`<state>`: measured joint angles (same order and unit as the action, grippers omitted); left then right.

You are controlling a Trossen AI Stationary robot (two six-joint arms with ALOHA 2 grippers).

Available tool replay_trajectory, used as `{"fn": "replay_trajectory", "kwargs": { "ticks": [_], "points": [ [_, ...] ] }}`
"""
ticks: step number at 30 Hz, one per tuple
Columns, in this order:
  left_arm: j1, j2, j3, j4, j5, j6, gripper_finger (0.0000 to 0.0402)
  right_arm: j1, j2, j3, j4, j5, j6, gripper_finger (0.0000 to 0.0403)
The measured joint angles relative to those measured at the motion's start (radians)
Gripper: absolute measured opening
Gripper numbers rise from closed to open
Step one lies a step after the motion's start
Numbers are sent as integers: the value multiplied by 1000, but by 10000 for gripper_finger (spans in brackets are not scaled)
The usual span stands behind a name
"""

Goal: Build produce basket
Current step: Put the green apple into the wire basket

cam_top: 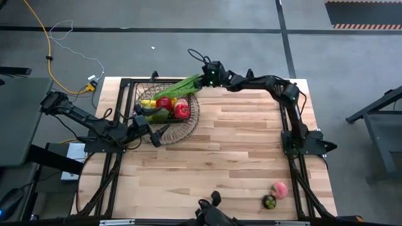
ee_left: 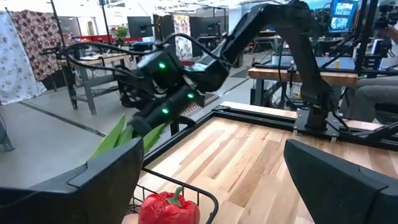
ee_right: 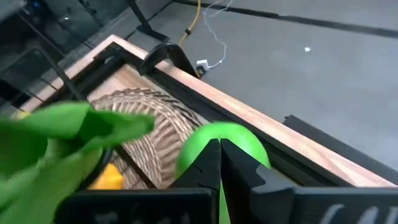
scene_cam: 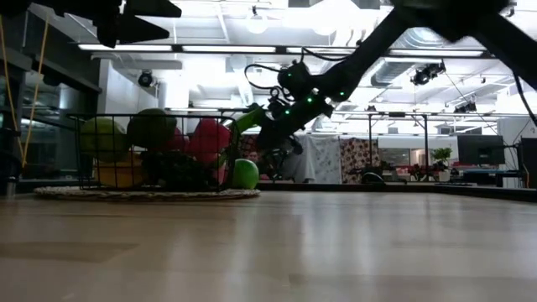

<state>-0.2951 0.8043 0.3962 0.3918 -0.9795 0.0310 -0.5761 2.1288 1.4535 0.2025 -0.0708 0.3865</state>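
Basket [cam_top: 164, 119]: upper left of the high view, on the bench [cam_top: 239, 150], holding yellow, green and red pieces.
Leafy stalk [cam_top: 182, 87]: across the basket's upper rim, long axis slanting from lower left up to upper right, stem end over the basket, leaf end toward the right hand.
Right hand [cam_top: 205, 78]: at the basket's upper right edge, clenched empty beside the stalk's leaf end.
Left hand [cam_top: 152, 126]: at the basket's lower left edge, released, fingers wide.
Loose produce: pink piece [cam_top: 279, 189] and dark green piece [cam_top: 269, 201], touching, lower right of the bench.
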Motion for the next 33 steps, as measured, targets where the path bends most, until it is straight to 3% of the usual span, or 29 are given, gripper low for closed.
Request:
{"fn": "replay_trajectory", "kwargs": {
  "ticks": [5,17,33],
  "points": [
    [0,0,0,-7,0,-2,376,0,55,105,-78,-54,48,0],
    [0,0,0,-7,0,-28,376,-7,185,346,-321,-66,98,0],
    [0,0,0,-29,0,-28,376,-9,142,358,-572,-79,-92,0]
  ]
}}
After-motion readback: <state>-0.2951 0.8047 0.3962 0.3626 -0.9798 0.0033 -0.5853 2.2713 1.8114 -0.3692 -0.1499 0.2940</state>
